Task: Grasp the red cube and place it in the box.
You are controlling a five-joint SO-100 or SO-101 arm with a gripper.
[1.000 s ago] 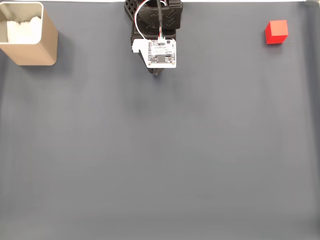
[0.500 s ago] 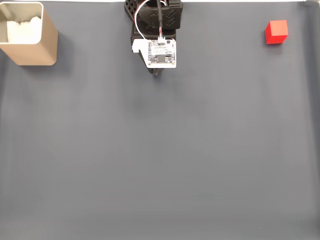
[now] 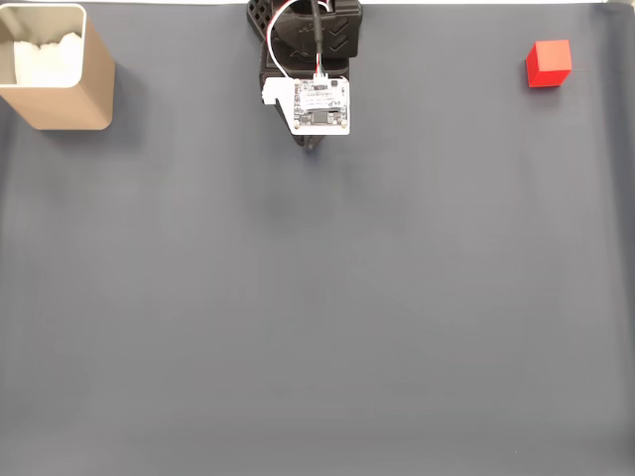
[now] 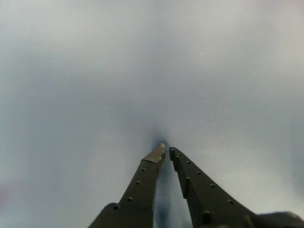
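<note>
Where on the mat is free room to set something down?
Nearly the whole grey mat is bare: everything below the box, arm and cube. Free strips also lie between box and arm, and between arm and cube. These three things sit along the top edge.

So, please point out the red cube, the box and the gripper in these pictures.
red cube (image 3: 549,61): fixed view, on its top face.
box (image 3: 74,99): fixed view, on its tan front wall.
gripper (image 4: 166,151): wrist view, between the nearly closed fingertips.
</note>
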